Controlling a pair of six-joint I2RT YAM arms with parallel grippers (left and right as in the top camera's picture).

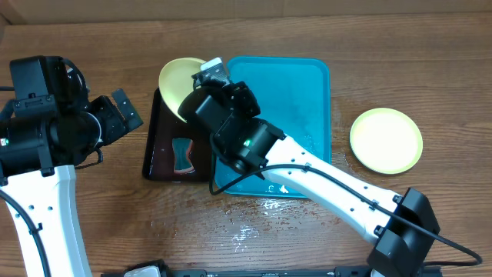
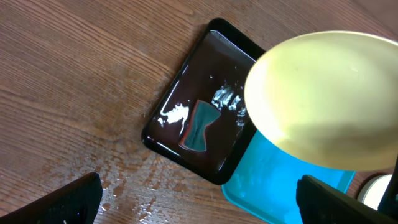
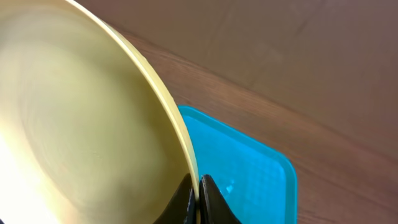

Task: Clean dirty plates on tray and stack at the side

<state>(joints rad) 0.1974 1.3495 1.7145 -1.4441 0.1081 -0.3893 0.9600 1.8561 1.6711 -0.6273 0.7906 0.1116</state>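
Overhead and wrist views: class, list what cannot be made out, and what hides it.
Held plate: overhead, right arm covers its right side; right wrist, frame edge crops it.
Blue tray: overhead, arm hides its left part.
Shape in black tray: left wrist, glare, unidentifiable.
Left end effector: left wrist, bottom edge cuts its fingers.

A: Path to the black tray (image 1: 160,158)?
B: Open from the left, over bare table (image 1: 123,200). Right arm (image 1: 323,181) lies across the blue tray (image 1: 300,85); the plate (image 1: 178,81) it holds hangs over the black tray's far end.
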